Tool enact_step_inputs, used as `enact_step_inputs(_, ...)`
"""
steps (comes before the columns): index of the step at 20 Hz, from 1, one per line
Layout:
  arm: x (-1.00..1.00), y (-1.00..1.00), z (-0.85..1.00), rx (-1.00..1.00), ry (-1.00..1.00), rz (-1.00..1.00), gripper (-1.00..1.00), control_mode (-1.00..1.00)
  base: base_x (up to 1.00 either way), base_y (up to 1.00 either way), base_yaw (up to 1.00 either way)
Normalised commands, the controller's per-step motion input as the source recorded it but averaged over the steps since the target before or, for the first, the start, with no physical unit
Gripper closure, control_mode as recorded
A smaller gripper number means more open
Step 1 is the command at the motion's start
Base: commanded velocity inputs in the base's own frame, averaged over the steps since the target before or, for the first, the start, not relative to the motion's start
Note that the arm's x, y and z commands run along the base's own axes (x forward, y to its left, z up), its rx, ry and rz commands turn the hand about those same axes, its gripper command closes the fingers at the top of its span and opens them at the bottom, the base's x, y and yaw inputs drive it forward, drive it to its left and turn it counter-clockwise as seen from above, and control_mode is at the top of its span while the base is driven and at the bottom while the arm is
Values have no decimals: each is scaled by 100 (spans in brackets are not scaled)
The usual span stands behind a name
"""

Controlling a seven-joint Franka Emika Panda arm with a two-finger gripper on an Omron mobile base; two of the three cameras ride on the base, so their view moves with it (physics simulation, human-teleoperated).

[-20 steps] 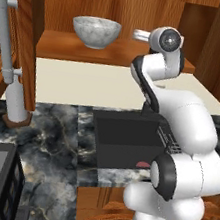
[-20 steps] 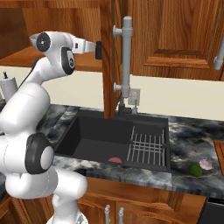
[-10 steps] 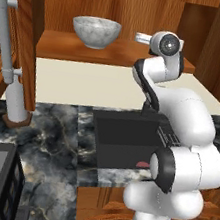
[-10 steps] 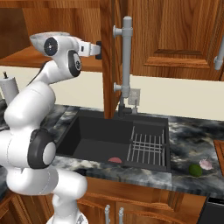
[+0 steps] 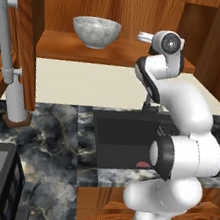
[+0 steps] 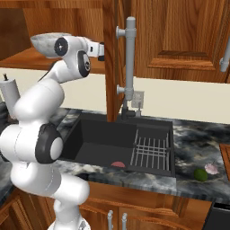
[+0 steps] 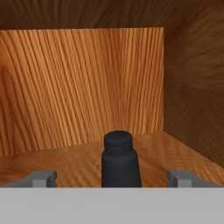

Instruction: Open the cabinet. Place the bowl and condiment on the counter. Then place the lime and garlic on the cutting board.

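Straight ahead of the end effector [image 7: 112, 178], between its wide-spread fingers [image 7: 43, 178], the black condiment bottle [image 7: 120, 161] stands upright on the cabinet [image 5: 123, 13] shelf, its base cut off at the bottom of the hand view; nothing is gripped. To the end effector's left on the same shelf sits the grey bowl [image 5: 95, 31], its contents hidden by the rim. Well below and to the right, the lime [image 6: 201, 174] and garlic [image 6: 211, 169] lie close together on the tabletop [image 6: 197, 134], beside the sink [image 6: 117, 143] with its rack [image 6: 152, 150].

No readable text, labels or signs.
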Motion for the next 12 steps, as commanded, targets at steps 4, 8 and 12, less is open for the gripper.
enact_step_inputs(4, 17, -22, -5, 0, 0, 0, -100, -100, 0, 0, 0)
enact_step_inputs(8, 16, -14, -11, 0, 0, -1, -100, -100, 0, 0, 0)
enact_step_inputs(12, 14, -2, -17, 0, 0, -1, -100, -100, 0, 0, 0)
